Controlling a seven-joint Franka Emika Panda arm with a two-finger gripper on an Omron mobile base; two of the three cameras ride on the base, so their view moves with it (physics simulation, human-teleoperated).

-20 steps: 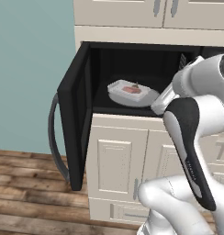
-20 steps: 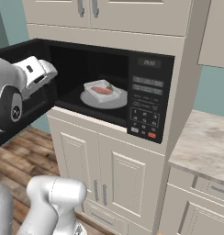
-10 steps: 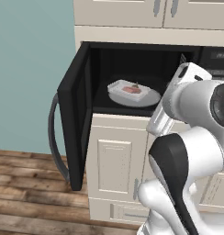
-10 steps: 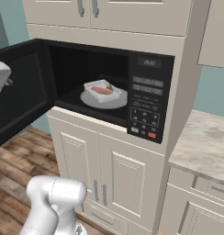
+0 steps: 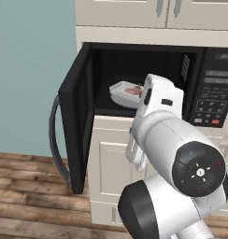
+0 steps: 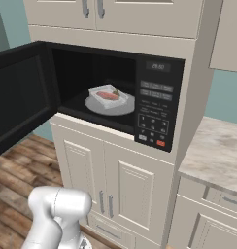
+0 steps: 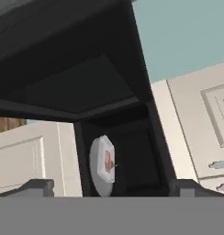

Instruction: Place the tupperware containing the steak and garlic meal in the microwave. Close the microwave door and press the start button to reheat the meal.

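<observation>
The black microwave [image 6: 154, 104] stands open, its door [image 5: 78, 121] swung out to the left with the grey bar handle [image 5: 53, 135] on its outer face. On the round turntable [image 6: 110, 106] inside sits the translucent-white tupperware [image 6: 108, 96] [image 5: 126, 92] with the reddish steak and garlic meal [image 6: 110, 95]. My hand [image 5: 159, 95] hovers outside the opening, seen from behind. In the rolled hand view the gripper [image 7: 111, 188] is open and empty, facing the cavity, with the tupperware [image 7: 104, 163] well ahead of it.
The button panel [image 6: 156, 114] with a red key sits on the microwave's right side. Cream cabinets [image 6: 115, 189] lie below and above. A marble counter [image 6: 212, 155] is at the right, a teal wall [image 5: 32, 60] at the left, and wood flooring [image 5: 27, 191] below.
The arm has folded back toward the base: the hand has shifted left in the left base view and left the right base view. Tupperware and door have not moved.
</observation>
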